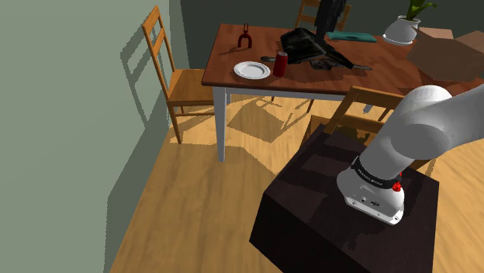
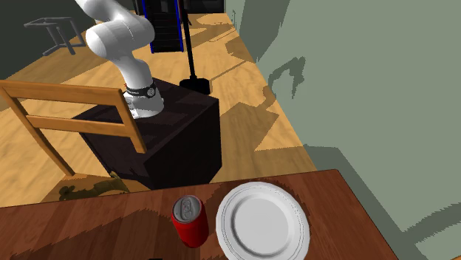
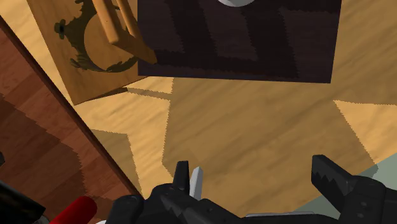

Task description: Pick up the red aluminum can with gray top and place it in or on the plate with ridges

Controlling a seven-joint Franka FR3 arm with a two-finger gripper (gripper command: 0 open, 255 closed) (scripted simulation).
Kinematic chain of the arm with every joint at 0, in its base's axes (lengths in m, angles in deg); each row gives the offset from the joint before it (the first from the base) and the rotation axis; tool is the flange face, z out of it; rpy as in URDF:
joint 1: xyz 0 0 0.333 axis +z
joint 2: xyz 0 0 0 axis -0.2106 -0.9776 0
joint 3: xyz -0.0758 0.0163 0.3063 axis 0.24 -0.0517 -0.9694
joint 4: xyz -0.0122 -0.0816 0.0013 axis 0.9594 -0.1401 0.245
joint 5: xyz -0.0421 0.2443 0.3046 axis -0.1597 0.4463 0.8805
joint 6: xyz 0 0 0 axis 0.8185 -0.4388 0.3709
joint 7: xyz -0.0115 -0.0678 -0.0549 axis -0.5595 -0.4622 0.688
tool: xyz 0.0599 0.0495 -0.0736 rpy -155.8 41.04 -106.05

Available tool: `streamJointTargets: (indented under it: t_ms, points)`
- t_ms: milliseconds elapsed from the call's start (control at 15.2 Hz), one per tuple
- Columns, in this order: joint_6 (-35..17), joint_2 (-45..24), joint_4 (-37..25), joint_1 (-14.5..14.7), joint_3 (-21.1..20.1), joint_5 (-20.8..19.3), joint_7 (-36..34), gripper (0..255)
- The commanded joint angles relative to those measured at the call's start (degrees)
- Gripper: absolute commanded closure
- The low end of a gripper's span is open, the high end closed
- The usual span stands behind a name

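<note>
Spread wide and empty, the gripper [image 3: 252,167] hangs by its stand [image 1: 310,203], likely readied for the upright red can [image 2: 190,219] just beside the white plate [image 2: 263,221]

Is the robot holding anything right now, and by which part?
Nothing is held. The black two-finger end effector is open, and the red can with grey top stands on the brown wooden table beside the white round plate.

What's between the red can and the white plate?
Nothing but a thin strip of bare brown table. In the second exterior view the red can and white plate stand side by side, apart.
</note>
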Motion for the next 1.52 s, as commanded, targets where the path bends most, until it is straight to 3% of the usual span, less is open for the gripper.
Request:
streamJointTargets:
  t_ms: [0,792,1452]
  points:
    - [0.0,0.0,0.0,0.0,0.0,0.0,0.0,0]
    - [-16.5,-16.7,-1.7,-3.6,10.5,-4.2,10.0,0]
    - [-26.7,-35.6,-11.3,-5.6,17.9,-1.4,19.3,0]
